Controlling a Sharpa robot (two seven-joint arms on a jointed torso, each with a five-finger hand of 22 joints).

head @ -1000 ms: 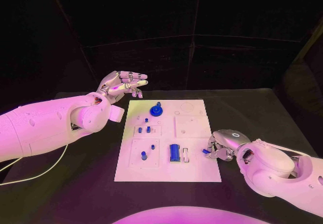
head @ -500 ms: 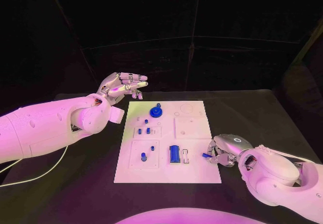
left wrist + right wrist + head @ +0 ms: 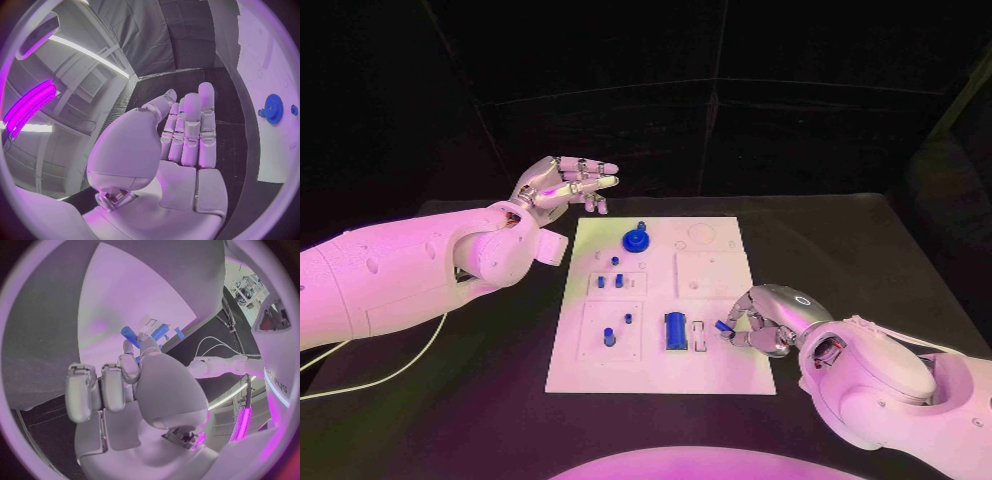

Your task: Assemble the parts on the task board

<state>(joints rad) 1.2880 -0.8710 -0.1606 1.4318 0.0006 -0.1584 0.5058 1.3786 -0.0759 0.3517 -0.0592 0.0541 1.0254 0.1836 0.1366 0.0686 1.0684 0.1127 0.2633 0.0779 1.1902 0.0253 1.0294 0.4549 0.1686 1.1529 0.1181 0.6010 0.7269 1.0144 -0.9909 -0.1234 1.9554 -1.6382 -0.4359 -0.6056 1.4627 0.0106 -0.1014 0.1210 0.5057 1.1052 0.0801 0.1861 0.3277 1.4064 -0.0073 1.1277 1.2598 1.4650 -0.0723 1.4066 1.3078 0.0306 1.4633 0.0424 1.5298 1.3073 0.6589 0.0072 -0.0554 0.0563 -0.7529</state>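
Black table (image 3: 848, 240), task board (image 3: 718, 272) centre; my right hand (image 3: 759, 322), pinching a small blue part (image 3: 724, 326), has shifted inward over the board's 4 o'clock edge, nearing insertion; left hand (image 3: 564, 184) idle at 10 o'clock, fingers loosely spread, empty.

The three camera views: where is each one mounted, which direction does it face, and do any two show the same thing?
Head view: from the robot's head, down at the task board; both arms enter, left hand raised, right hand holding a small blue part.
Left wrist view: behind the left hand, along its straight fingers; board edge with blue gear.
Right wrist view: behind the right hand, toward the board.
Shared: head and left wrist views both show the gear.
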